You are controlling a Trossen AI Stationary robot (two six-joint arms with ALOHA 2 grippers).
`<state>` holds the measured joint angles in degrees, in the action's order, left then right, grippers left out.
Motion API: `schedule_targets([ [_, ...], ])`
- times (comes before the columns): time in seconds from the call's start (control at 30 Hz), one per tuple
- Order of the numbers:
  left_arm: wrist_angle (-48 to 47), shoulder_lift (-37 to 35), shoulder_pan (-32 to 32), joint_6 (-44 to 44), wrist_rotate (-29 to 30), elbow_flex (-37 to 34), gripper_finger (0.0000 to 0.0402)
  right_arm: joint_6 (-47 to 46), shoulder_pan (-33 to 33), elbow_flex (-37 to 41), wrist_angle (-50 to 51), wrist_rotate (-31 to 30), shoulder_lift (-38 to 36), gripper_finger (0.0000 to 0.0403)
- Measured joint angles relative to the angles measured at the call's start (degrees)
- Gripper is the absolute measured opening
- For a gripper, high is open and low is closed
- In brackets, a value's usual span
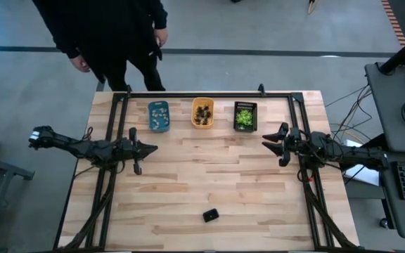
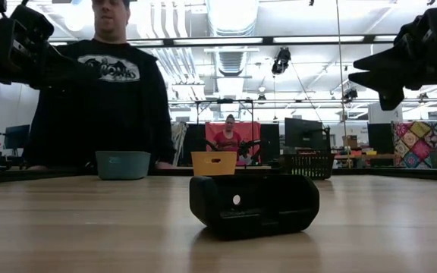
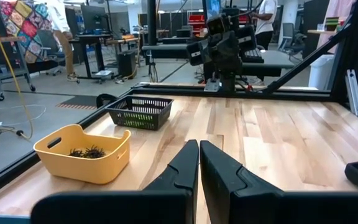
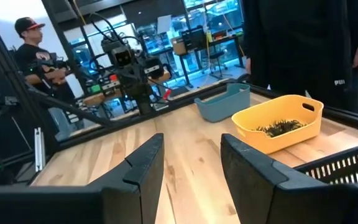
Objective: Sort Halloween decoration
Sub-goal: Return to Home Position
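Observation:
Three small trays stand in a row at the table's far side: a blue one (image 1: 158,116) with pale whitish figures, an orange one (image 1: 202,112) with black spidery figures (image 4: 280,128), and a black basket (image 1: 245,116) with yellow-green figures. My left gripper (image 1: 153,148) hovers shut at the table's left side, pointing level toward the right. Opposite it at the right side, my right gripper (image 1: 266,140) hovers open and points left. Both are empty and clear of the trays.
A small black box (image 1: 211,215) lies on the wood near the table's front edge, at the middle. A person in dark clothes (image 1: 111,35) stands behind the far edge. A black metal frame (image 1: 202,94) runs around the table top. Bare wood lies between the two grippers.

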<state>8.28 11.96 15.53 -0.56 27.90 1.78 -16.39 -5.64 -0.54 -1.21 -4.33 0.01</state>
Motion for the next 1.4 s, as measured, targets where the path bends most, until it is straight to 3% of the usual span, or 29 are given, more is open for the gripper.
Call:
schedule_targets([
  [0.3, 0.0, 1.6, 0.0, 0.0, 0.0, 0.0, 0.0, -6.1, -4.1, 0.0, 0.8, 4.4, 0.0, 0.0146],
  [0.7, 0.0, 3.5, 0.0, 0.0, 0.0, 0.0, 0.0, 3.5, -4.3, 0.0, 0.1, 5.4, 0.3, 0.0146],
  [1.4, 0.0, 6.3, 0.0, 0.0, 0.0, 0.0, 0.0, 3.4, -4.3, 0.0, -0.6, 5.4, 0.9, 0.0141],
])
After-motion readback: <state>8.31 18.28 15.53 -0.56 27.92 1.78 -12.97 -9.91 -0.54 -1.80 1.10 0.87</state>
